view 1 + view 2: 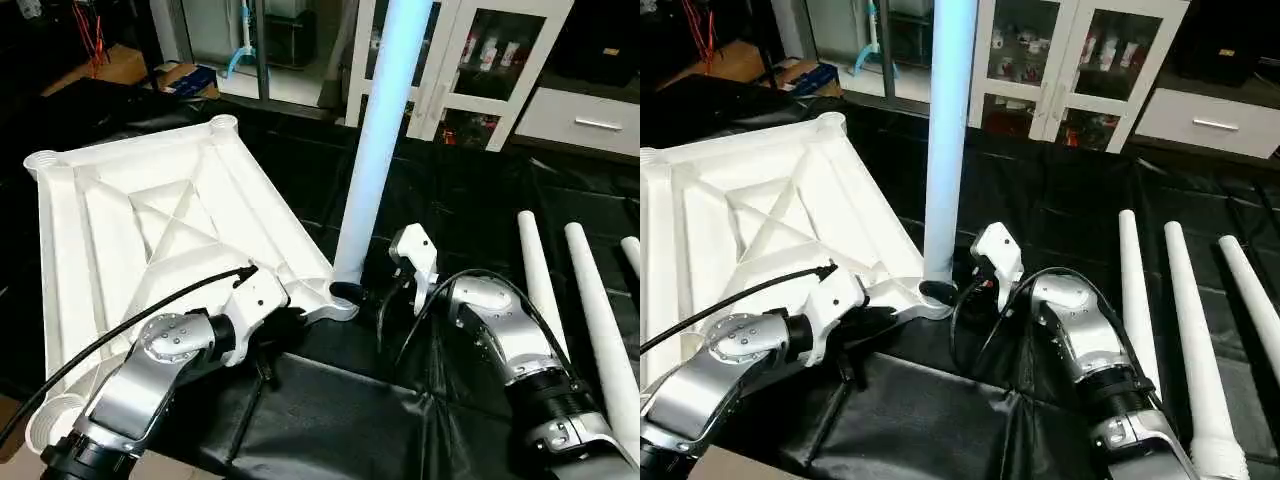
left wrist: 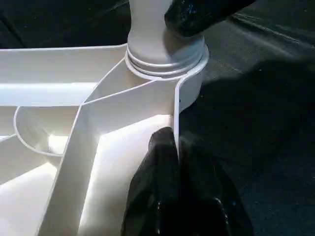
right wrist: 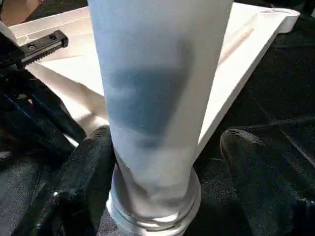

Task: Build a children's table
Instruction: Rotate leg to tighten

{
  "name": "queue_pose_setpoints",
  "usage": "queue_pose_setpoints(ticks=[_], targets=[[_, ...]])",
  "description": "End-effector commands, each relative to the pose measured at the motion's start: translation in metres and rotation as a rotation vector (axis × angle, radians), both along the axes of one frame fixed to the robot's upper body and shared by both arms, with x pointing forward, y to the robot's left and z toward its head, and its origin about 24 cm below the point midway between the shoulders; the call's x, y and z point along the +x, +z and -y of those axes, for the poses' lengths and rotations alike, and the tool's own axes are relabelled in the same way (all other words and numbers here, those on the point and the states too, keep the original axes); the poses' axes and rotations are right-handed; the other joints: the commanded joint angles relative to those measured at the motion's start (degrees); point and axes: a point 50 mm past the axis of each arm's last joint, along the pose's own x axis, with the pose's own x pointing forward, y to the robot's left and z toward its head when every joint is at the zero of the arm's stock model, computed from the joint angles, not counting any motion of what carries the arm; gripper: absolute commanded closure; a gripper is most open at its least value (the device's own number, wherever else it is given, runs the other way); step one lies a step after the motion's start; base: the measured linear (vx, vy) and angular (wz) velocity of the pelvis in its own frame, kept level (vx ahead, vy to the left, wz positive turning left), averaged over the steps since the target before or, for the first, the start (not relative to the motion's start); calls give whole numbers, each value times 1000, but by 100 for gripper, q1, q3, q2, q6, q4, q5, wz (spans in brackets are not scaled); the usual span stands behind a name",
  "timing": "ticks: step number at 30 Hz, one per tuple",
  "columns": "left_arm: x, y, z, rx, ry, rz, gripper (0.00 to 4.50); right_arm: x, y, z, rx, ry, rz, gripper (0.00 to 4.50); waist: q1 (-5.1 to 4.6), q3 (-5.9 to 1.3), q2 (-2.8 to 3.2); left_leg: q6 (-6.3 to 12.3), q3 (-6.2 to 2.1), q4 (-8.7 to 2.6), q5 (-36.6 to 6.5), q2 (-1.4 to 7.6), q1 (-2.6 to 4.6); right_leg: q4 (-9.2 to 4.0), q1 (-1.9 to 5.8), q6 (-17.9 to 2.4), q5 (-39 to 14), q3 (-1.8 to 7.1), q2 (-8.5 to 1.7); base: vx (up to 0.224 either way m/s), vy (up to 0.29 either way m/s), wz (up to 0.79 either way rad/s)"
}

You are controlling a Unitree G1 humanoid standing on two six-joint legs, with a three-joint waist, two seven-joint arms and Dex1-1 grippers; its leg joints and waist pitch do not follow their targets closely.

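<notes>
A: Table top (image 1: 150, 230)?
B: Lay ribs-up on black sheet (image 1: 450, 210); leg (image 1: 375, 140) upright in near corner socket.
A: Pincers?
B: Left pincer (image 2: 172, 162) clenched on rim; right pincer (image 3: 162, 162) released, straddling leg's base.

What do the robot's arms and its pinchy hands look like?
Both arms are shiny silver metal with rounded joints and black rings near the bottom. The left arm ends in a white wrist block, and a thin black cable runs along it. The right arm has a white block too, with black cables looping beside it. Each gripper has two fat black fingers, smooth and rounded.
</notes>
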Motion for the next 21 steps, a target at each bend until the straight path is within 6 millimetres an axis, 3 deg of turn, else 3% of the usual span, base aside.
queue_pose_setpoints(ticks=[1,3,4,6,7,9,11,21], targets=[[-1,16,13,-41,-80,62,450,4,3,8,-24,-3,-5,101,-18,-405,55,346,-116,-406,-700,303,102,-302,289,-1530,-312,263,-275,0,0,0],[-1,16,13,-39,-84,62,450,3,0,6,-28,4,-12,101,-20,-402,53,339,-120,-410,-740,303,93,-300,293,-1547,-327,260,-276,0,0,0],[-1,16,14,-41,-87,61,450,4,-2,4,-29,1,-13,101,-21,-404,86,319,-124,-408,-769,302,95,-299,292,-1550,-347,259,-281,0,0,0],[-1,16,15,-43,-93,58,450,5,-4,2,-24,-5,-13,117,-43,-404,56,273,-124,-412,-877,303,93,-313,297,-1556,-455,257,-286,0,0,0],[-1,15,15,-39,-93,56,450,5,-3,0,-12,-14,-10,117,-43,-402,98,247,-132,-417,-896,304,94,-312,296,-1548,-461,255,-280,0,0,0],[-1,15,15,-39,-91,56,450,7,-1,1,0,-27,-8,144,-49,-407,65,235,-129,-417,-891,305,100,-309,296,-1543,-410,254,-272,0,0,0],[0,15,14,-34,-87,57,450,7,0,4,3,-22,-13,156,-43,-410,94,236,-131,-413,-868,305,103,-299,295,-1555,-351,253,-272,0,0,0],[-1,12,14,-34,-90,45,450,6,-2,6,7,-22,-29,240,-55,-419,91,257,-126,-401,-837,303,108,-287,301,-1596,-225,251,-267,0,0,0]])
